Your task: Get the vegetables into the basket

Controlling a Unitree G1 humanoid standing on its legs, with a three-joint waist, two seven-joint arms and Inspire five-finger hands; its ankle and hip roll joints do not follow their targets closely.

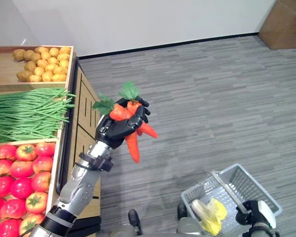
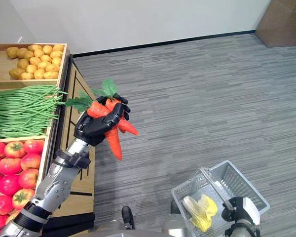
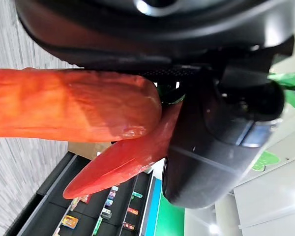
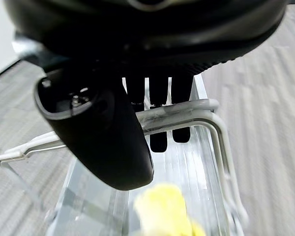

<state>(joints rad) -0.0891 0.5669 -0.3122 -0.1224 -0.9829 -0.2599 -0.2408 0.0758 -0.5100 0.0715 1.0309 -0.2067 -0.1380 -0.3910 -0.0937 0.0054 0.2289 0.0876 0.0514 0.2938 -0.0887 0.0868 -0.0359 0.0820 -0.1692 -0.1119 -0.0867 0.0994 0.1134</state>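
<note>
Grey carpet point(image 1: 212, 89) runs out ahead of me, with the wooden stall point(image 1: 76, 128) along my left side. Its bins go from potatoes point(image 1: 42, 63) at the far corner, through green beans point(image 1: 24, 113), to tomatoes point(image 1: 19, 177) at the near edge. Low on my right hangs the wire basket point(image 1: 246, 185), and my right hand point(image 2: 242, 210) is curled round its handle point(image 4: 187, 112) to carry it, I judge, mouth up for loading. Some yellow-green produce point(image 1: 209, 213) already lies inside. My left hand point(image 1: 119, 127) is raised over the floor just off the stall's edge, well apart from the basket, fingers wrapped tight round a bunch of carrots point(image 1: 133, 133). They are bright orange and glossy, tips pointing down, green leaves point(image 1: 129, 91) fanning above my fingers. I reckon they still need swinging rightward before release
</note>
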